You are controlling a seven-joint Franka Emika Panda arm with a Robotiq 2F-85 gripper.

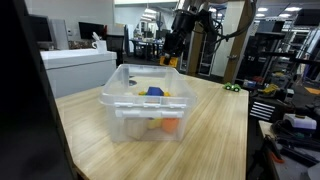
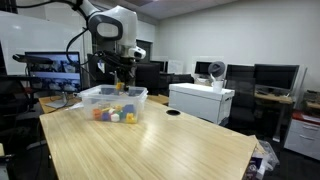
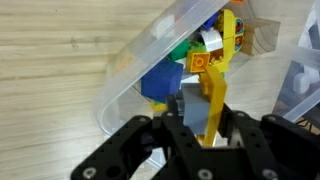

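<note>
claw (image 3: 207,122) letting go of yellow block (image 3: 216,80) | block juts fwd of pads, over clear bin (image 3: 128,72) just ahead/below | best: full release, no tilt, avoid bin rim

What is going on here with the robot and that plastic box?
The robot arm's gripper hangs over a clear plastic bin that stands on a wooden table. Its jaws are letting go of a yellow toy piece. More coloured blocks lie inside the bin.
</note>
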